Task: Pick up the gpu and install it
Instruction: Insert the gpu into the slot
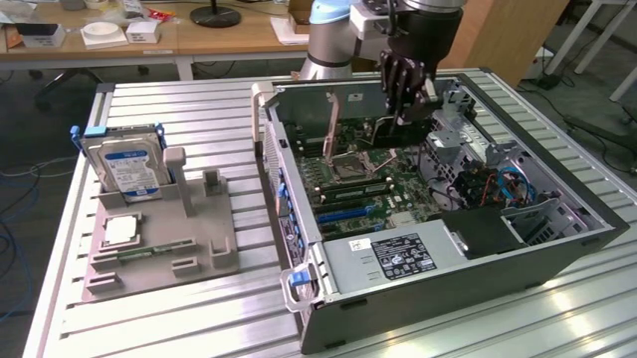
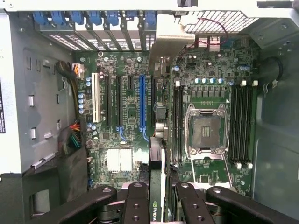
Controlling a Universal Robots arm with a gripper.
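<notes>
My gripper (image 1: 406,112) reaches down into the open computer case (image 1: 557,246), shut on the gpu (image 1: 396,134), a dark card held on edge above the motherboard. In the wrist view the gpu (image 2: 156,163) is seen edge-on between the black fingers (image 2: 136,205), with its silvery bracket (image 2: 166,42) towards the case's rear wall. The card runs just beside the long blue slot (image 2: 142,100). I cannot tell whether it touches any slot.
The CPU socket (image 2: 205,130) and memory slots (image 2: 240,121) lie close to the card. A power supply (image 1: 393,257) fills the case's near end. On the exterior view's left, a grey holder (image 1: 169,253) carries a hard drive (image 1: 127,160) and a green memory stick (image 1: 154,251).
</notes>
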